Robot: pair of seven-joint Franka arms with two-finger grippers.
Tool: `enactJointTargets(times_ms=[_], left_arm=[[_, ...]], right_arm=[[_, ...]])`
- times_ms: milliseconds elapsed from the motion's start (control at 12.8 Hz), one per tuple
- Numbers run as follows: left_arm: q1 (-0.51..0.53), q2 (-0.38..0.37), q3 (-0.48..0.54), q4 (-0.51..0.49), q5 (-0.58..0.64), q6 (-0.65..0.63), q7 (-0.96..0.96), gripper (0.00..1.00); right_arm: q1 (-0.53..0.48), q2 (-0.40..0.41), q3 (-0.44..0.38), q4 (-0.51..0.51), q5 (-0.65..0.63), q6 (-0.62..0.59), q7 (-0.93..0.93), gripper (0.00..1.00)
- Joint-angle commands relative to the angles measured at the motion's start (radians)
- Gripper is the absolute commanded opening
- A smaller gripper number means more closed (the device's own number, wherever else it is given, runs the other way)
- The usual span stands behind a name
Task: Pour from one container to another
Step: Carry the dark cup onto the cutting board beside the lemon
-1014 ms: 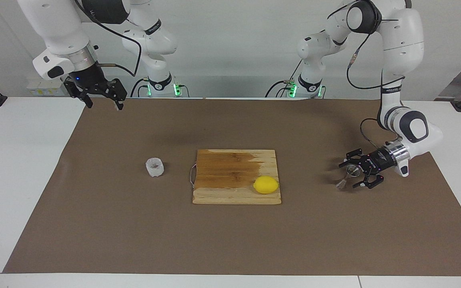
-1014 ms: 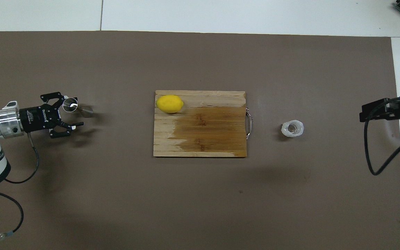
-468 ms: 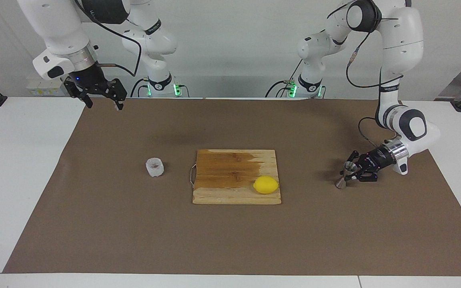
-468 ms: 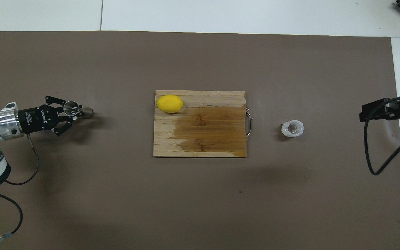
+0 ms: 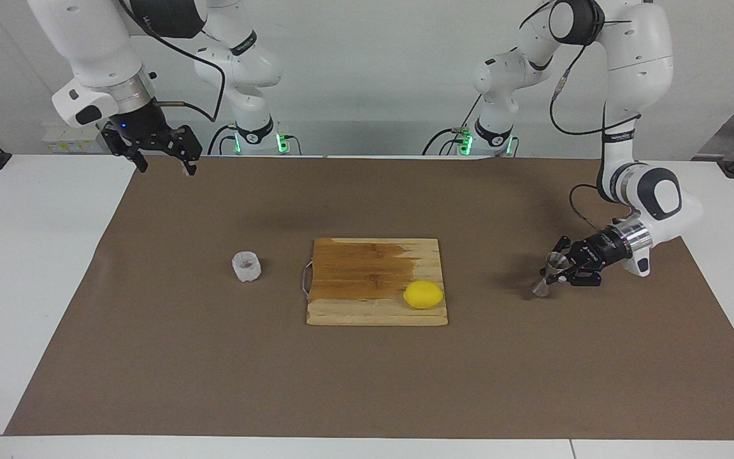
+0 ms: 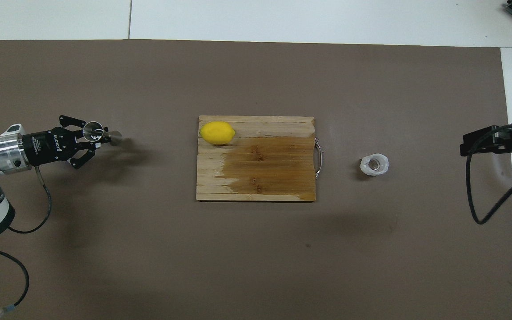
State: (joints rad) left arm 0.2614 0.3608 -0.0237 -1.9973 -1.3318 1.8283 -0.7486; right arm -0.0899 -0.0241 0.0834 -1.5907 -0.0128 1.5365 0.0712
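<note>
The steel jigger (image 5: 543, 286) is tilted and held just off the brown mat at the left arm's end of the table; it also shows in the overhead view (image 6: 114, 135). My left gripper (image 5: 559, 270) is shut on its waist, and shows in the overhead view (image 6: 92, 138) too. The small whitish plastic cup (image 5: 246, 266) stands upright on the mat toward the right arm's end, beside the cutting board; it is also in the overhead view (image 6: 374, 165). My right gripper (image 5: 162, 164) waits open and empty, raised over the right arm's end of the mat.
A wooden cutting board (image 5: 367, 268) with a wire handle lies mid-table between cup and jigger. A yellow lemon (image 5: 424, 294) sits on its corner toward the left arm, farther from the robots. The brown mat (image 5: 367, 382) covers most of the white table.
My left gripper went from open around the jigger to shut on it, then raised it slightly off the mat. The right arm has not moved.
</note>
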Motion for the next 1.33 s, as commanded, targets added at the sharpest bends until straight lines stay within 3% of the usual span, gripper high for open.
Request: enactJointTargets(times_ms=[0, 468, 1014, 1248], left_arm=[[-0.068, -0.045, 0.005, -0.003, -0.044, -0.012, -0.087, 0.00], [-0.287, -0.079, -0.004, 0.011, -0.147, 0.025, -0.095, 0.00], [-0.628, -0.056, -0.007, 0.005, -0.432, 0.356, -0.098, 0.00], [-0.708, -0.030, -0.009, 0.005, -0.572, 0.434, -0.097, 0.00]], right_arm=[[-0.011, -0.011, 0.006, -0.012, 0.019, -0.001, 0.013, 1.00], [-0.013, -0.011, 0.006, -0.012, 0.019, -0.001, 0.013, 1.00], [-0.011, -0.011, 0.006, -0.012, 0.019, -0.001, 0.012, 1.00], [-0.013, -0.010, 0.006, -0.012, 0.019, -0.001, 0.012, 1.00]])
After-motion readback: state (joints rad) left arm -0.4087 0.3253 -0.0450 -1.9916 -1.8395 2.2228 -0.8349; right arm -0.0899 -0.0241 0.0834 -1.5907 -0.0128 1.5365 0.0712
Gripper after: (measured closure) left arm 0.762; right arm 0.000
